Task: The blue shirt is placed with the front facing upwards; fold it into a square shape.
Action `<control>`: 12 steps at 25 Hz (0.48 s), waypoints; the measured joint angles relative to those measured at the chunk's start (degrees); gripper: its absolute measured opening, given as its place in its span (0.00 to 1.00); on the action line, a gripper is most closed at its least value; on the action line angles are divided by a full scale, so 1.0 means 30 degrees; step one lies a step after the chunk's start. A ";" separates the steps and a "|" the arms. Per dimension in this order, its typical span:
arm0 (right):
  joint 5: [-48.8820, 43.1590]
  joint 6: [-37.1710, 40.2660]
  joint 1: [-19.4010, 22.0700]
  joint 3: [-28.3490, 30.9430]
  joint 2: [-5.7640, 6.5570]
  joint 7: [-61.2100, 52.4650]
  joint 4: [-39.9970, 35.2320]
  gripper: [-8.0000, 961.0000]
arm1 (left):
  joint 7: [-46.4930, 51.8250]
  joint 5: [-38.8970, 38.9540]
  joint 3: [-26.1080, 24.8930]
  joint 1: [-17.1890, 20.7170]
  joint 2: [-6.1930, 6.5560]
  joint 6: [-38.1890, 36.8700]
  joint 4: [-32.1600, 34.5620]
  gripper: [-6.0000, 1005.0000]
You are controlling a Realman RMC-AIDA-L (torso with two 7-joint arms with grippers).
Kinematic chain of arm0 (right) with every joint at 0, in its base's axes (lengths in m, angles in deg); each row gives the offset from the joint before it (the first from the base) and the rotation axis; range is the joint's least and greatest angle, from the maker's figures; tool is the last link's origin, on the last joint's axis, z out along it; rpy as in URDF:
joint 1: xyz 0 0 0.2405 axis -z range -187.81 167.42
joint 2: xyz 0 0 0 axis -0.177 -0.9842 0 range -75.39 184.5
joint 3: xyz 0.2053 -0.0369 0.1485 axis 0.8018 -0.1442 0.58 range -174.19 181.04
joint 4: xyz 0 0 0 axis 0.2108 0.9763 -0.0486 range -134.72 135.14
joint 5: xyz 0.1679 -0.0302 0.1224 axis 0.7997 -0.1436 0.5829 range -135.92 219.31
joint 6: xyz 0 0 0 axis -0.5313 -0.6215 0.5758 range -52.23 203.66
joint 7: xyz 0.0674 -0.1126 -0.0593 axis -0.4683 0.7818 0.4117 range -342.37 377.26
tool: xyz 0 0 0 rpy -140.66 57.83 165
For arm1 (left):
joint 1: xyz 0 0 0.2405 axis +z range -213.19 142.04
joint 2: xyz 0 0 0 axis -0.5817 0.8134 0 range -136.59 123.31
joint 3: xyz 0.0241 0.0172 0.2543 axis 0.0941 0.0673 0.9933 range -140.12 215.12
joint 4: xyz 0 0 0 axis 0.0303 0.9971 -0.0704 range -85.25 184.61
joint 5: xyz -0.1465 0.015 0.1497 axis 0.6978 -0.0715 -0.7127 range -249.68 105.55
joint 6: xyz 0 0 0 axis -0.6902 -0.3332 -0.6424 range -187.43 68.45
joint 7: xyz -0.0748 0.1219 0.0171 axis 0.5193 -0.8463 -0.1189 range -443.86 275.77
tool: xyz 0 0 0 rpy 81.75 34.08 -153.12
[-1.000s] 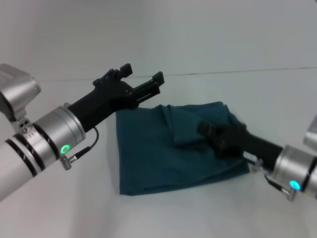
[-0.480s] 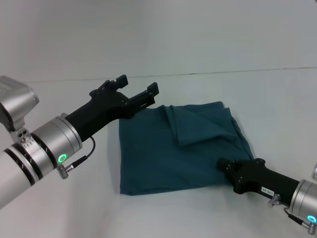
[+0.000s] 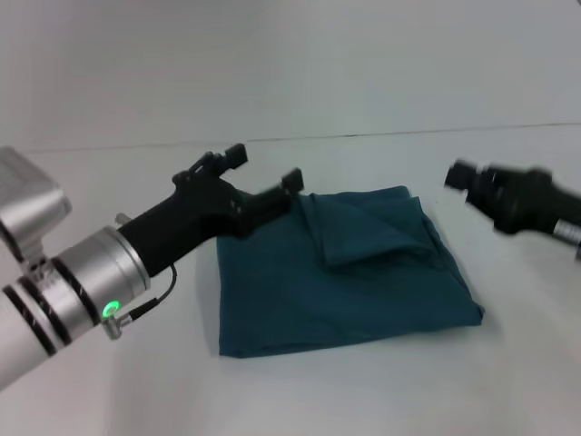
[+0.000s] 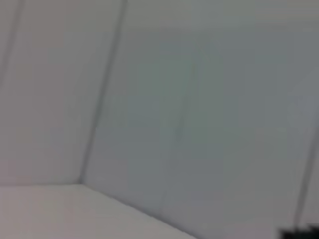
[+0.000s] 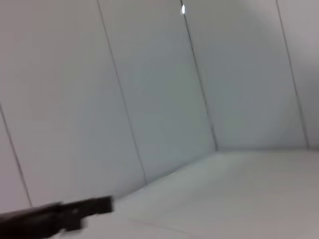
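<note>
Shirt: dark teal-blue cotton shirt folded near-square on white surface | left hand spread empty at its corner | right hand aloft, grip unreadable | step: final check | next: flatten the raised flap.

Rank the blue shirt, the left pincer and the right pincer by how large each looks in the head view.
1. The blue shirt, folded on the table, looks largest.
2. The left pincer, open, near the shirt's far left corner.
3. The right pincer, off the shirt's right side; blurred, so its rank below the left is unsure.

The right gripper is motion-blurred, its fingers unreadable, its arm cut by the head view's edge; the shirt lies folded, lettering and collar hidden; both wrist views show mostly blurred wall and white table top.
</note>
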 joint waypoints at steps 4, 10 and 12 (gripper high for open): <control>-0.2751 0.0147 -0.1113 -0.1893 0.0278 -0.4543 -0.4552 0.07 | -0.2249 -0.0814 -0.0589 -0.0071 0.0355 -0.3357 -0.1339 0.95; -0.7870 0.0731 -0.2726 -0.6687 0.0447 -0.9462 -1.0075 0.34 | -0.1335 -0.3314 -0.0942 -0.0497 0.0749 -0.3751 -0.2187 0.94; -1.0033 0.0676 -0.3391 -0.8399 0.0180 -1.0151 -1.0849 0.41 | -0.0594 -0.4333 -0.0966 -0.0614 0.0809 -0.3470 -0.2160 0.94</control>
